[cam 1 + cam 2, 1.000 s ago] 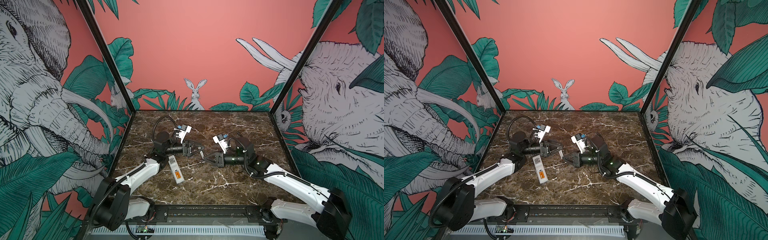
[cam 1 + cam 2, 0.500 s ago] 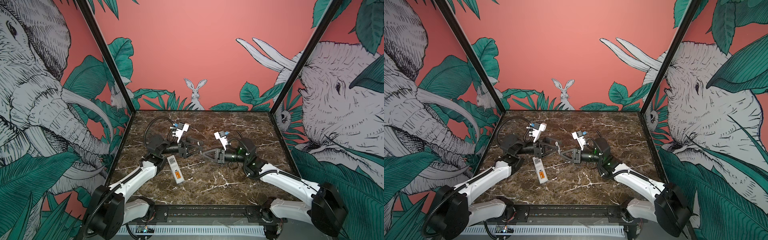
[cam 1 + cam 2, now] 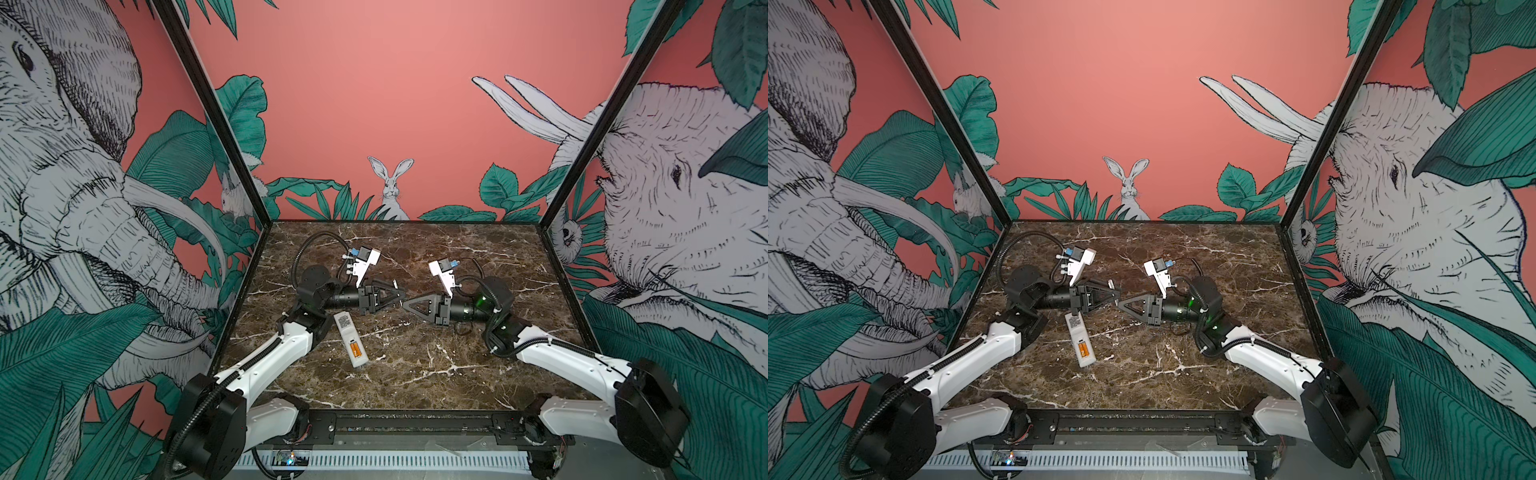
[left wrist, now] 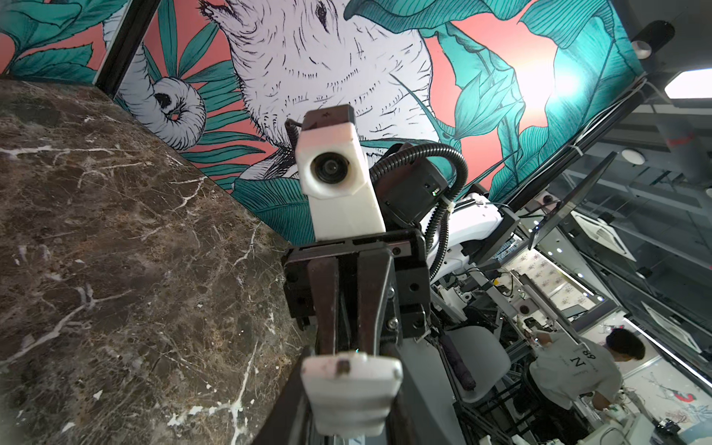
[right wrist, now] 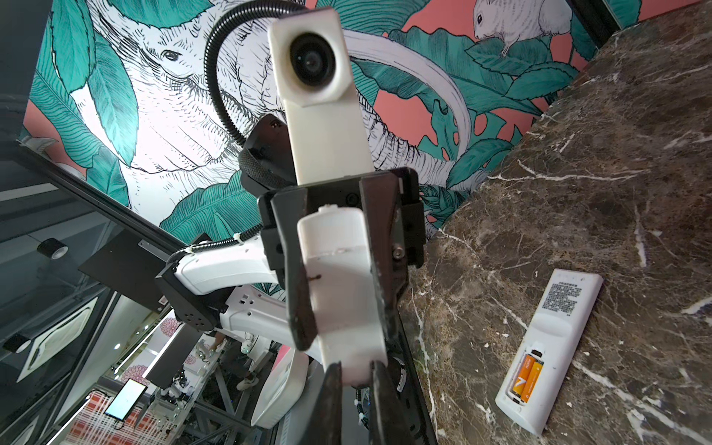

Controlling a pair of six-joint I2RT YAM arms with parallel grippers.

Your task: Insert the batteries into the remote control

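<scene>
The remote control [image 3: 351, 338] [image 3: 1080, 338] lies on the marble table with its back up and its compartment uncovered. Two orange batteries [image 5: 529, 375] [image 3: 354, 348] sit side by side in that compartment. Behind the remote control my two grippers meet tip to tip above the table. A small loose white cover [image 5: 339, 289] [image 4: 350, 389] bridges them. My left gripper [image 3: 400, 296] [image 4: 350, 385] is closing on one end of the cover. My right gripper [image 3: 406, 302] [image 5: 356, 389] is shut on the other end.
Painted walls enclose the table [image 3: 478, 257] on the left, back and right. A black rail [image 3: 415, 424] runs along the front edge, with both arm bases [image 3: 216, 432] at its corners. Beyond the enclosure, the left wrist view shows a person [image 4: 578, 370].
My left gripper's jaws, wide open a second ago, are closing onto the cover that my right gripper brought to them. Both grippers have drawn together tip to tip.
</scene>
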